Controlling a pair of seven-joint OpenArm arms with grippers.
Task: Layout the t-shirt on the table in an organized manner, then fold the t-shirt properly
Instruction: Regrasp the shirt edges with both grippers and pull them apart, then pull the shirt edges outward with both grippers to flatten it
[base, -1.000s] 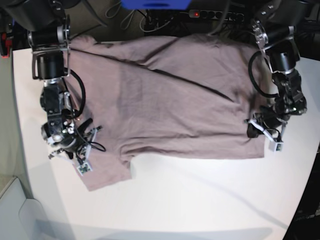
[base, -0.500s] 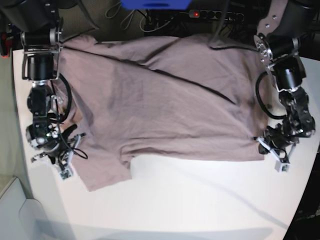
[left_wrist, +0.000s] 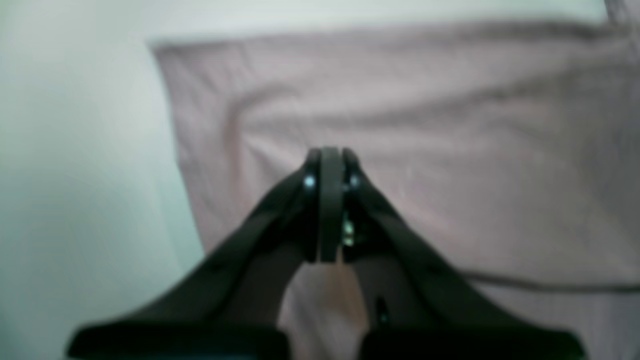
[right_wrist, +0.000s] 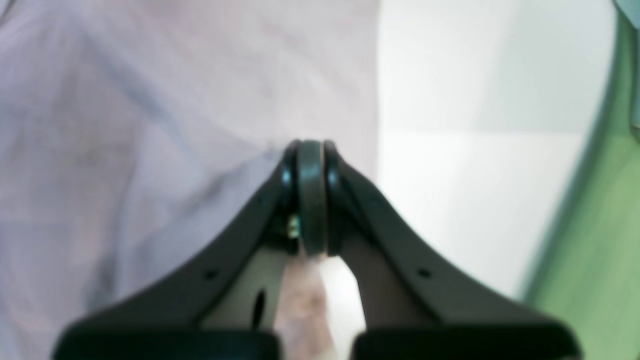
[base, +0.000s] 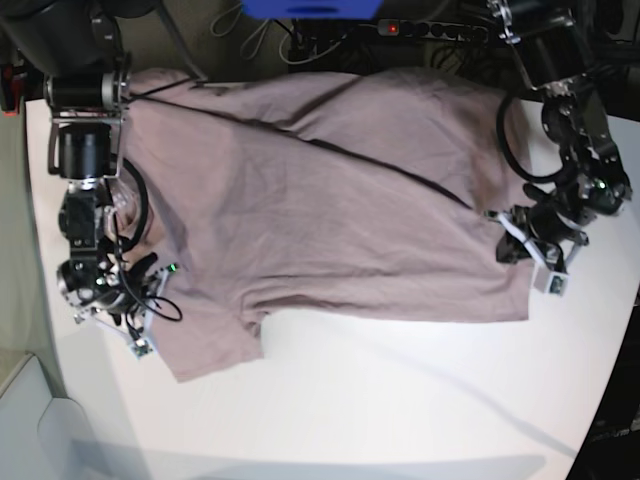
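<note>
No brand, print or readable writing shows on anything here; the t-shirt (base: 330, 190) is plain mauve and its neck label cannot be made out in any view. A small pale piece shows on each gripper in the base view, too small to make out what it is or to read anything on it.

The t-shirt lies spread across the far half of the white table (base: 400, 400), with a long dark crease running diagonally from far left toward the right side and one sleeve pointing toward the near left. The near part of the table is bare white.

The left gripper (base: 535, 255) sits at the shirt's right edge near its near corner. The right gripper (base: 115, 300) sits at the shirt's left edge, just beside the sleeve.

The wrist views show the fingertips most closely. In the left wrist view the left gripper (left_wrist: 330, 165) has its jaws pressed together over the cloth (left_wrist: 425, 125), with a fold of fabric seen between the fingers lower down. In the right wrist view the right gripper (right_wrist: 310, 155) is likewise closed, a strip of cloth (right_wrist: 150, 125) lying behind the tips, with white table (right_wrist: 450, 175) to the right.

Only the base view shows the whole shirt, and a power strip (base: 430, 30) with a red light beyond the table's far edge.
</note>
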